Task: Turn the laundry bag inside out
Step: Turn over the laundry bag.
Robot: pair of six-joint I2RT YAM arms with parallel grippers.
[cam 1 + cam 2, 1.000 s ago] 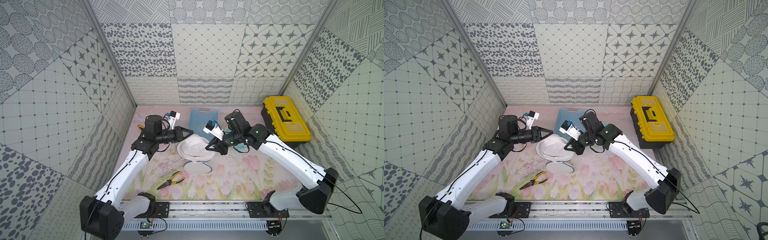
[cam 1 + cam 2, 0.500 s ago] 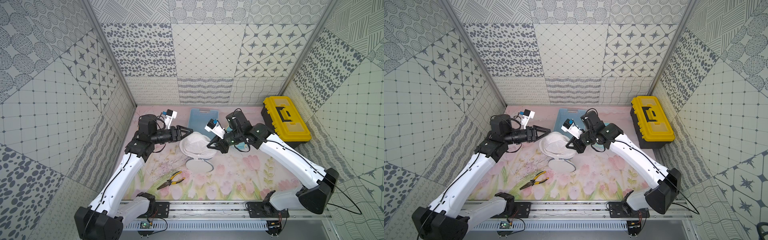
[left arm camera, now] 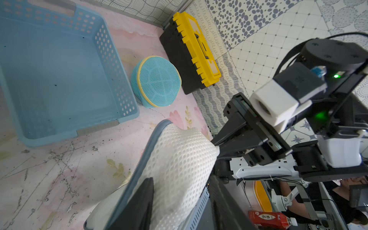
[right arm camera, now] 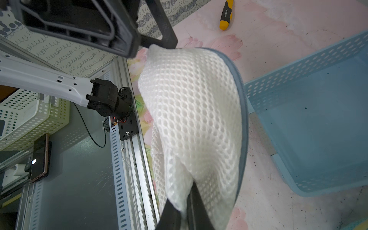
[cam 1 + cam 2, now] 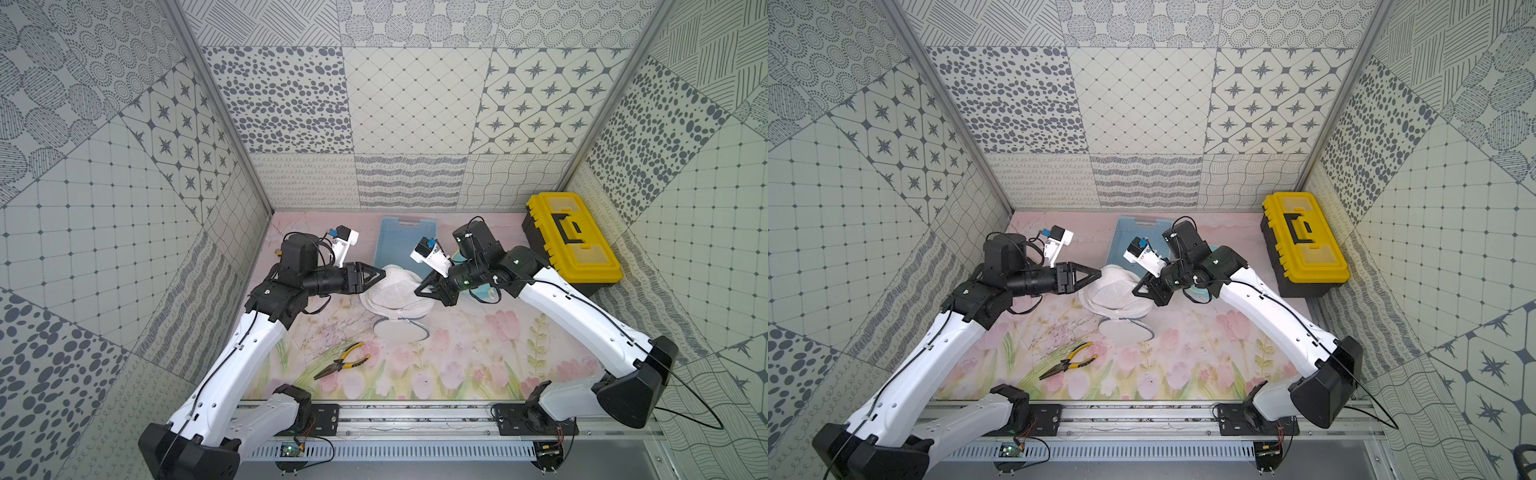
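Reaching toward each other above the middle of the flowered table, both arms were stretched almost level. The right gripper was pressed together on one edge of the white mesh laundry bag, which hung lifted between the two arms. The left gripper touched the opposite edge; its fingers stood apart with cloth between them, but I could not tell if they pinched it.

The left wrist view showed a small turquoise mesh bag between the blue basket and the yellow toolbox. Only the right wrist view showed a yellow screwdriver.

In both top views, pliers lay well apart from the bag, nearer the rail.
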